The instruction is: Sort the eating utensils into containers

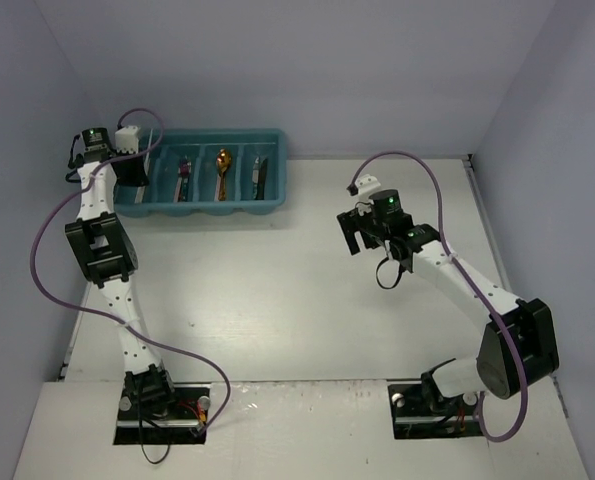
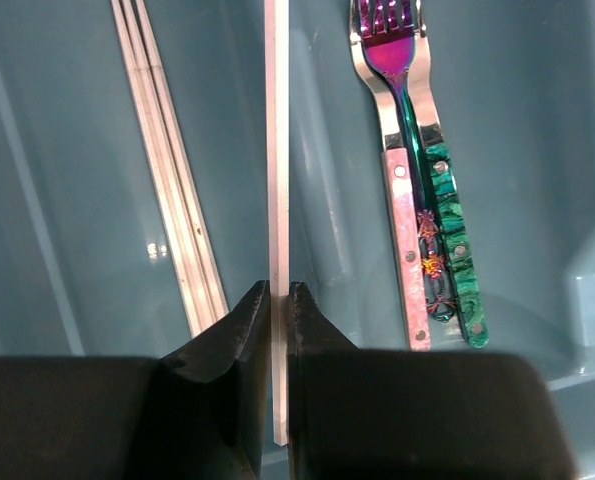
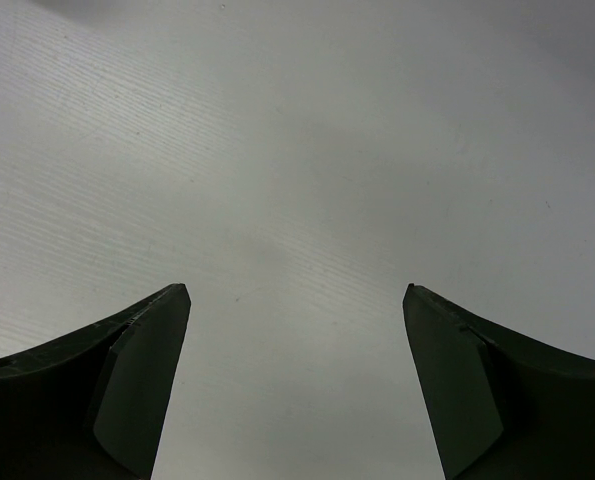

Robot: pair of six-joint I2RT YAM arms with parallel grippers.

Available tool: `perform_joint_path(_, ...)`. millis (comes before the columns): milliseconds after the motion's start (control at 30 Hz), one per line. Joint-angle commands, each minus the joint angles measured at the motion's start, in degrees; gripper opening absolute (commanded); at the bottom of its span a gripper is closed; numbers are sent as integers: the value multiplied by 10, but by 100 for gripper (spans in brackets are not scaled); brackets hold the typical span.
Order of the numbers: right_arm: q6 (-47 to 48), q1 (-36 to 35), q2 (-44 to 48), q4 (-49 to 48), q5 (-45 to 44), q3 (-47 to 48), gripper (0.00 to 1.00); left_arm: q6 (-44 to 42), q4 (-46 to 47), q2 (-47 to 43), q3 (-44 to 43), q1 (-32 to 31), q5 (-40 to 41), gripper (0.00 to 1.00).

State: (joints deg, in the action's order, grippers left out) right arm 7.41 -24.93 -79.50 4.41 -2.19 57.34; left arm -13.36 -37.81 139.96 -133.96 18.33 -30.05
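The teal tray (image 1: 277, 150) stands at the back left, with its compartments (image 2: 67, 200) running front to back. My left gripper (image 1: 134, 176) hangs over the tray's left end. Seen from the left wrist, the left gripper (image 2: 279, 290) is shut on one thin white chopstick (image 2: 277, 150), which points straight ahead along the ridge between two compartments. More chopsticks (image 2: 167, 170) lie in the compartment to its left. Forks (image 2: 392, 60) with pink and green handles lie to its right. A gold spoon (image 1: 223, 165) and dark knives (image 1: 260, 177) fill the other compartments. My right gripper (image 1: 352, 232) stands open over bare table (image 3: 297, 150).
White walls close in the table on the left, back and right. The tray sits close to the back wall. Purple cables loop beside both arms. The arm bases are bolted at the near edge.
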Motion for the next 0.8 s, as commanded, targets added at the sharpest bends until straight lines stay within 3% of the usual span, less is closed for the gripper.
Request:
perform_joint_path(0, -22, 18, 24, -16, 12, -5, 86, -4, 25, -29, -16, 2, 8, 36)
perform_joint_path(100, -24, 33, 26, -16, 17, -10, 86, 5, 26, -33, -27, 4, 7, 57)
perform_joint_path(300, -24, 76, 23, -18, 54, 2, 86, 43, 25, -46, -86, 4, 20, 65)
perform_joint_path(433, -10, 127, 12, -23, 66, 29, 86, 70, 25, -102, -83, 0, 27, 70)
perform_joint_path(600, 10, 182, -3, -21, 80, 58, 87, 65, 24, -240, 59, -29, 44, 74)
perform_joint_path(700, 22, 193, 2, -23, 68, 51, 88, 49, 28, -358, 232, -67, 78, 84)
perform_joint_path(767, 32, 201, 10, -28, 65, 30, 87, 52, 43, -412, 320, -88, 108, 85)
